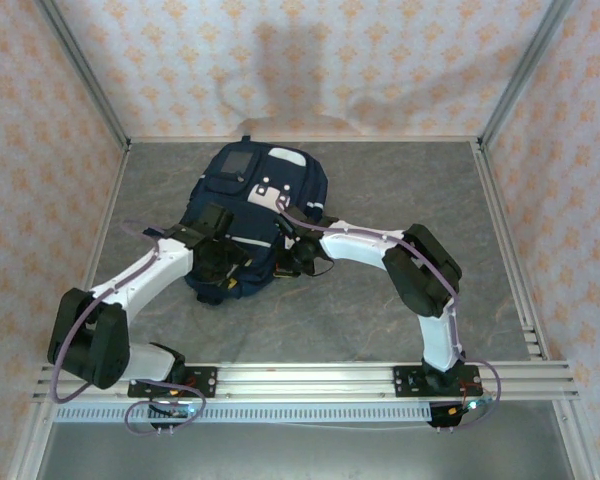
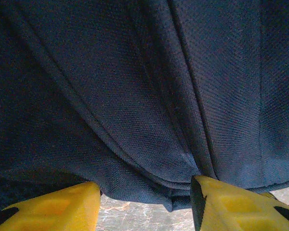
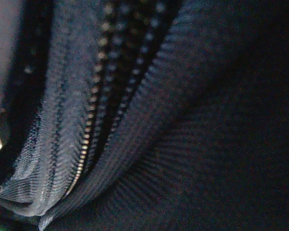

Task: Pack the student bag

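The student bag [image 1: 265, 200], a big navy backpack with white patches, lies flat on the grey table, left of centre. My left gripper [image 1: 223, 268] is at the bag's near-left edge. In the left wrist view its yellow fingers [image 2: 58, 207] stand apart, so the gripper [image 2: 144, 204] is open. A fold of the bag's cloth [image 2: 135, 96] hangs just above and between the tips. My right gripper [image 1: 298, 252] is pressed against the bag's near-right side and is shut. The right wrist view is dark, with navy cloth [image 3: 183, 144] and a zip [image 3: 89, 130] close up. I cannot tell whether it pinches the cloth.
Bare grey table [image 1: 380, 300] stretches to the right of and in front of the bag. Patterned walls and aluminium posts [image 1: 510, 80] close in the back and sides. A metal rail [image 1: 310, 378] carrying both arm bases runs along the near edge.
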Tool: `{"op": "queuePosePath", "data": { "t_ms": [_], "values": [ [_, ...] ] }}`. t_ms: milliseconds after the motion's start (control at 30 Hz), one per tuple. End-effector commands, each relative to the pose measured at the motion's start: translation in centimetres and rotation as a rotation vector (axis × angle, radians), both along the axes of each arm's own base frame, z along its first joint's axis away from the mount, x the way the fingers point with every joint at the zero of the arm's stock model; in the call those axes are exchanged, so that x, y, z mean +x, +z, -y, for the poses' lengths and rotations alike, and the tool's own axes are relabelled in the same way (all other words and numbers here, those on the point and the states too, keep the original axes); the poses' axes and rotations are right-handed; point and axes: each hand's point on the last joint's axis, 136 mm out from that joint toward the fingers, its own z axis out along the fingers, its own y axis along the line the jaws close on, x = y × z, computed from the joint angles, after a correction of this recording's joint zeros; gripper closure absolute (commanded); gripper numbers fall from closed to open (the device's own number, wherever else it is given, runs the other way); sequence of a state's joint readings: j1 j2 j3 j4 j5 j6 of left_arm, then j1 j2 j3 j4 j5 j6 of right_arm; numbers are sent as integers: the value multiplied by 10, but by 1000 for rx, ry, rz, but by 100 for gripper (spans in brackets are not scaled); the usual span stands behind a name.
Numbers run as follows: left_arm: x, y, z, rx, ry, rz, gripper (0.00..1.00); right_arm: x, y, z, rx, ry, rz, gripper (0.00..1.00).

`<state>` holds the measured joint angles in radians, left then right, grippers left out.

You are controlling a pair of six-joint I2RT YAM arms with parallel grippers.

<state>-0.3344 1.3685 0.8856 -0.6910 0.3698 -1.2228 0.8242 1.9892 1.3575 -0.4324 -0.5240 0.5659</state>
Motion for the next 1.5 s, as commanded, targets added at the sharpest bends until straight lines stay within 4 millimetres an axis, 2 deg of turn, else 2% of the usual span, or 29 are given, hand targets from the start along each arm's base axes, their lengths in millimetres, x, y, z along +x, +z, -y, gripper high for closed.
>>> {"op": "queuePosePath", "data": {
  "t_ms": [0,300,400,633,800,900,1000,1167,1467],
  "values": [
    [7,10,12,-29,13,12,48,5,4,-15,58,0,28,100],
    [-11,17,22,-41,78,-9,43,6,4,-16,61,-10,33,100],
    [-14,8,20,-18,86,-43,41,7,5,-17,63,-16,34,100],
    [-7,-21,5,132,60,-94,42,7,4,-17,70,-27,30,100],
    [5,-19,-11,231,36,-72,55,5,7,-14,62,-15,37,100],
    [9,-13,-26,280,38,-32,78,3,8,-6,29,2,54,100],
    [6,-15,-36,292,26,-36,99,4,12,7,7,3,72,100],
    [-4,-25,-37,264,-2,-65,100,12,11,33,-43,-20,86,100],
    [-15,-24,-31,212,-58,-57,100,41,7,69,-148,-45,111,100]
  ]
}}
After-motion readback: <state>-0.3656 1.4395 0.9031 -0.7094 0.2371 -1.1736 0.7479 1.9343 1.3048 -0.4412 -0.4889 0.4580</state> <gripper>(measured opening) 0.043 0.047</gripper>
